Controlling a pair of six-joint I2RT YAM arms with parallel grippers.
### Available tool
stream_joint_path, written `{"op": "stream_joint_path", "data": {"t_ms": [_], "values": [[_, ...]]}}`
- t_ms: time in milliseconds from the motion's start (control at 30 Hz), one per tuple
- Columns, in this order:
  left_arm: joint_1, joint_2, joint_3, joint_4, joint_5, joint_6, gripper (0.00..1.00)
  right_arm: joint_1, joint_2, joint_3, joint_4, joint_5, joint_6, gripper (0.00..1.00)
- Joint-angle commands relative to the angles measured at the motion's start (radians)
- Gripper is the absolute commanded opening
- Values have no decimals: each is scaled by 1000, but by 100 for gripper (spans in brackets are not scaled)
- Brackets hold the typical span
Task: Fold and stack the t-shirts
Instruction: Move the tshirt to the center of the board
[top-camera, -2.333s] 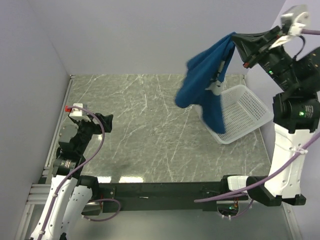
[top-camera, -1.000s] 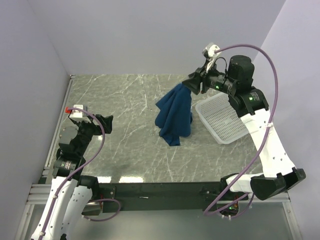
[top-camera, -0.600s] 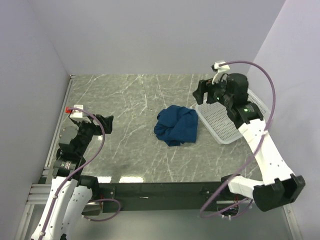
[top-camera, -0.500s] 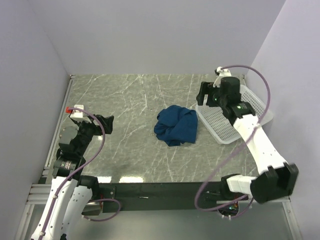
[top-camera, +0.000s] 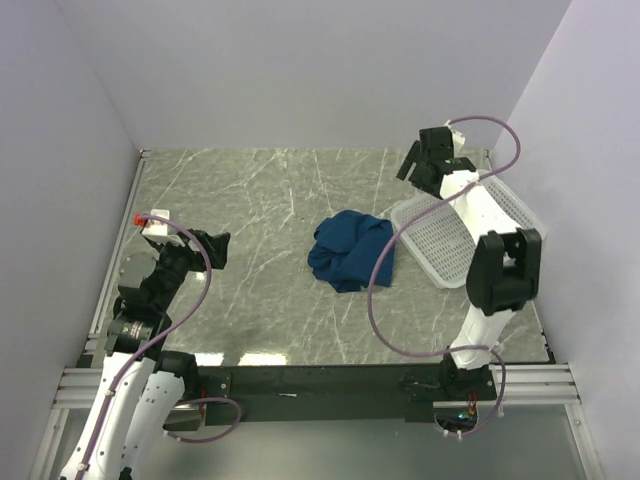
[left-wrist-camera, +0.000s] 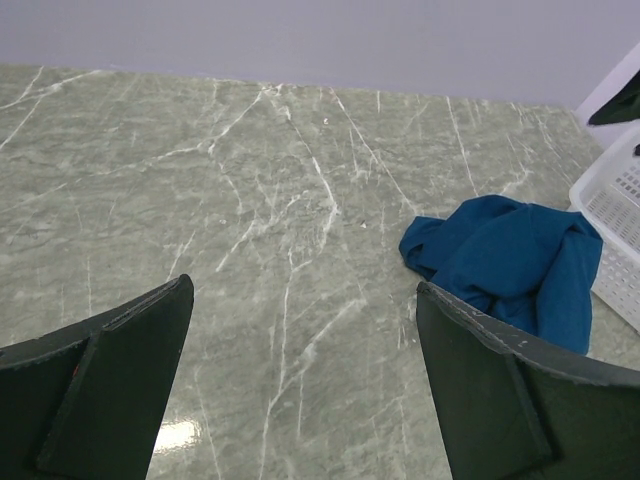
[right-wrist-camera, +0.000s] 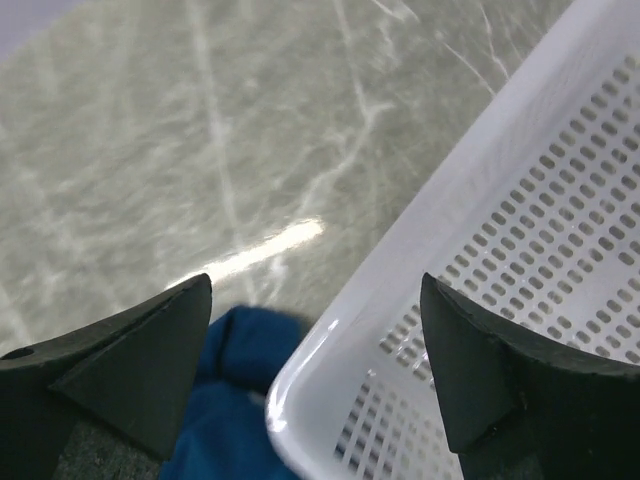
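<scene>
One dark blue t-shirt (top-camera: 350, 251) lies crumpled in a heap on the marble table, just left of the white mesh basket (top-camera: 470, 238). Its print is hidden in the folds. My right gripper (top-camera: 410, 166) hovers open and empty above the basket's far left corner, clear of the cloth. The right wrist view shows a corner of the t-shirt (right-wrist-camera: 228, 405) beside the basket rim (right-wrist-camera: 440, 215), between the open right gripper (right-wrist-camera: 315, 285) fingers. My left gripper (top-camera: 216, 246) stands open and empty at the table's left side. From it the t-shirt (left-wrist-camera: 512, 265) lies far ahead to the right.
The basket (left-wrist-camera: 622, 215) sits at the table's right, against the side wall. Grey marble tabletop (top-camera: 250, 210) stretches between the left gripper (left-wrist-camera: 302, 286) and the shirt. Walls close in the back and both sides.
The right gripper carried the hanging t-shirt down, opened and let it drop into a heap on the table. It then drew back toward the far end of the basket. The left arm stayed still.
</scene>
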Motion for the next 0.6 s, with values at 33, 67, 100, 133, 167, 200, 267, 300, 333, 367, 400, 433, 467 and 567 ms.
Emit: {"op": "stream_joint_path", "data": {"t_ms": [33, 67, 100, 133, 167, 200, 267, 300, 333, 367, 400, 433, 467, 567], "values": [[-5, 12, 0, 53, 20, 13, 99, -38, 98, 33, -80, 37, 62, 90], [-5, 15, 0, 55, 23, 13, 99, -40, 111, 36, -82, 40, 62, 90], [-5, 20, 0, 55, 23, 13, 99, -40, 118, 47, -87, 37, 62, 89], [-5, 23, 2, 58, 26, 13, 99, -42, 128, 56, -91, 37, 64, 89], [-5, 28, 2, 56, 28, 13, 99, -40, 147, 68, -94, 33, 62, 89], [-5, 28, 2, 58, 31, 13, 99, -40, 160, 75, -94, 31, 61, 88], [-5, 32, 5, 55, 29, 15, 98, -39, 199, 85, -100, 30, 49, 84], [-5, 32, 5, 53, 28, 15, 98, -40, 210, 88, -106, 36, 44, 81], [-5, 32, 5, 52, 26, 15, 98, -40, 218, 85, -103, 36, 32, 79], [-5, 29, 3, 51, 23, 15, 98, -42, 221, 79, -99, 30, 24, 75], [-5, 25, 2, 55, 22, 15, 98, -42, 220, 70, -91, 11, 18, 70], [-5, 23, 2, 55, 22, 15, 99, -43, 215, 64, -88, 7, 6, 67], [-5, 23, 0, 56, 22, 15, 99, -42, 195, 50, -81, -6, -5, 62], [-5, 25, 2, 55, 26, 15, 99, -40, 149, 33, -51, -42, -46, 33]]}}
